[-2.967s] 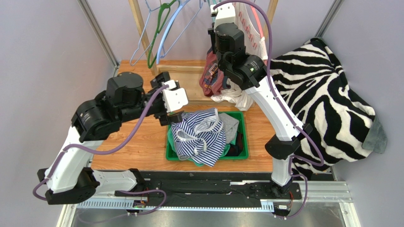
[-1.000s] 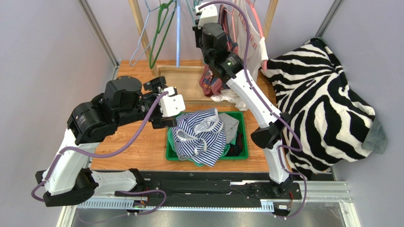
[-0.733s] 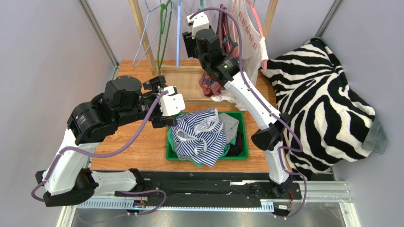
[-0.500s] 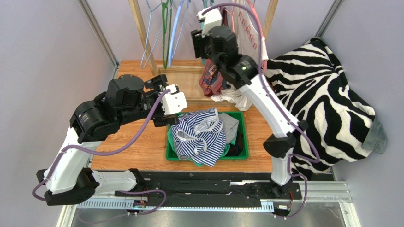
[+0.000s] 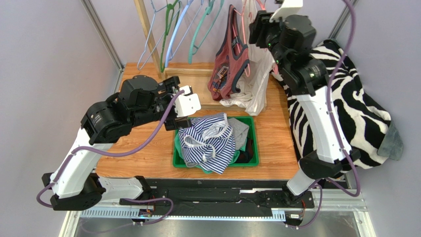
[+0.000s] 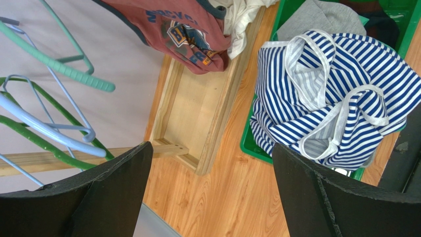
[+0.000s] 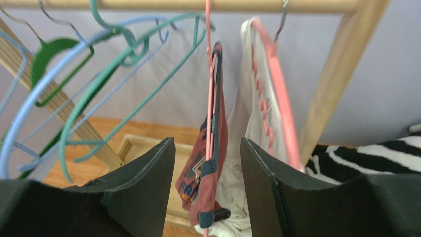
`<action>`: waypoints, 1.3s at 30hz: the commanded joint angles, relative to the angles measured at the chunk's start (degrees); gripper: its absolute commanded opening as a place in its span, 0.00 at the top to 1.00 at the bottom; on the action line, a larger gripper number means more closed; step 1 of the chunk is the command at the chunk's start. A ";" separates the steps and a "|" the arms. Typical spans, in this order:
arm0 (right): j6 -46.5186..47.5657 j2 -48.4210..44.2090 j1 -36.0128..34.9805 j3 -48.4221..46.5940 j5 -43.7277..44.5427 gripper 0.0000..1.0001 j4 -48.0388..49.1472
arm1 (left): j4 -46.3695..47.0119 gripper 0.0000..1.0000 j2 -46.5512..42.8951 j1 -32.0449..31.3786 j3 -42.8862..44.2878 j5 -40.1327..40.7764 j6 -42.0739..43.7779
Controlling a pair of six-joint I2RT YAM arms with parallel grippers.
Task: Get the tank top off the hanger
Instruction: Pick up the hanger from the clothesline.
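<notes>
A maroon tank top (image 5: 228, 64) hangs on a thin pink hanger (image 7: 209, 98) from the wooden rail (image 7: 197, 5). Right beside it, a white tank top (image 5: 258, 74) hangs on a thicker pink hanger (image 7: 276, 89). My right gripper (image 5: 257, 27) is up at rail height, open and holding nothing. In the right wrist view the maroon top (image 7: 207, 168) lines up between the jaws of the right gripper (image 7: 207, 143), but it hangs farther off, untouched. My left gripper (image 5: 184, 106) hovers wide open beside the bin. The left gripper (image 6: 208, 148) has only bare table between its jaws.
Empty teal (image 5: 200, 29), blue (image 5: 173, 34) and green (image 5: 165, 24) hangers hang left of the tops. A green bin (image 5: 254, 143) holds a blue-striped top (image 5: 207, 143) and other clothes. A zebra blanket (image 5: 365, 113) fills the right side. The rack's wooden base (image 6: 197, 108) lies below.
My right gripper went from shut to open and swung right and back from the empty hangers, and is still moving in front of the two tops. The teal hanger now hangs free. My left arm shifted slightly.
</notes>
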State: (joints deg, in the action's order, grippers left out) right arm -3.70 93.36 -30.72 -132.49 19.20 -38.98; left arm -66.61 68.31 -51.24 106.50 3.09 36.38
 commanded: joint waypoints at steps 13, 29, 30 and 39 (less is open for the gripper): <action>-3.42 4.28 0.66 8.38 -1.27 0.47 -3.91 | 2.27 0.01 0.07 0.27 0.55 0.25 -1.14; -3.24 10.27 0.57 8.55 0.31 0.94 -0.85 | 1.92 0.01 -0.37 0.71 0.99 0.07 -1.40; -3.50 8.61 0.40 10.04 0.40 0.94 0.12 | 2.01 0.01 -0.29 0.71 0.91 0.16 -1.40; 0.10 2.00 -1.89 18.59 2.77 1.00 11.38 | 2.45 0.01 0.24 2.20 1.34 -1.16 -2.10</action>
State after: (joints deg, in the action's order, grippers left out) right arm -5.74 99.07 -30.98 -113.32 20.18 -33.06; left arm -66.15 69.06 -49.76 106.50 2.90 35.83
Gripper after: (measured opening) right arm 0.105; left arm 0.990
